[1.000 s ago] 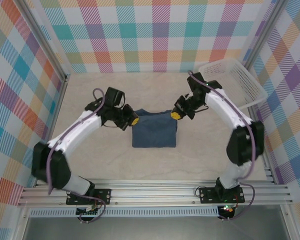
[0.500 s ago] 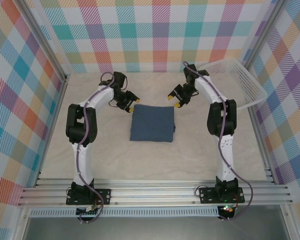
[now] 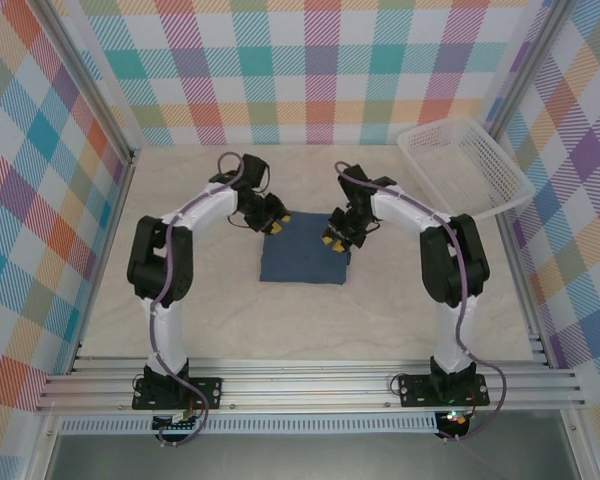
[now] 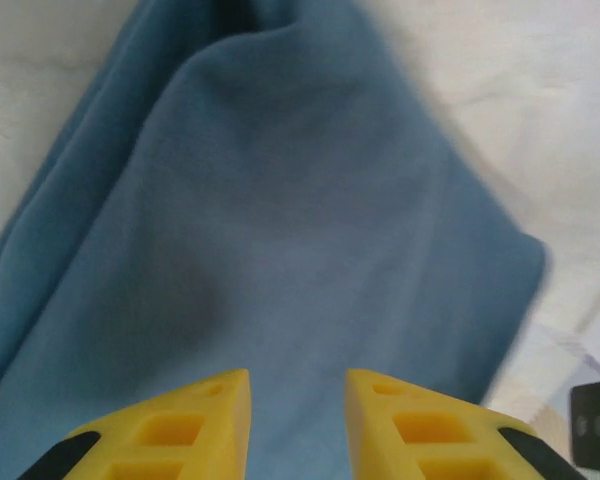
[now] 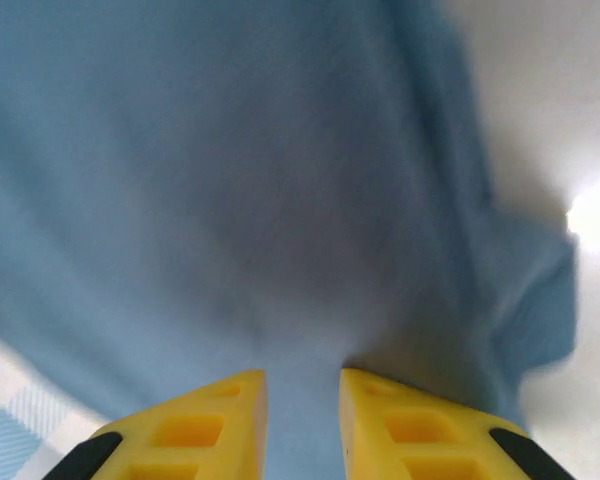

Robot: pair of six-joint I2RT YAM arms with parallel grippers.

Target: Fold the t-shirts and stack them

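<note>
With left pincer (image 3: 278,222) and right pincer (image 3: 330,240) narrowly parted, empty, over far edge of t-shirt (image 3: 302,262), folded flat on worktop (image 3: 200,300) left of basket (image 3: 509,160): lower squarely, pinch all layers, slide evenly away and to the left.

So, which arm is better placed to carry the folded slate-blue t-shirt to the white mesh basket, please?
Likely the right: the right tool hovers over the slate-blue t-shirt on the side nearer the white mesh basket.
</note>
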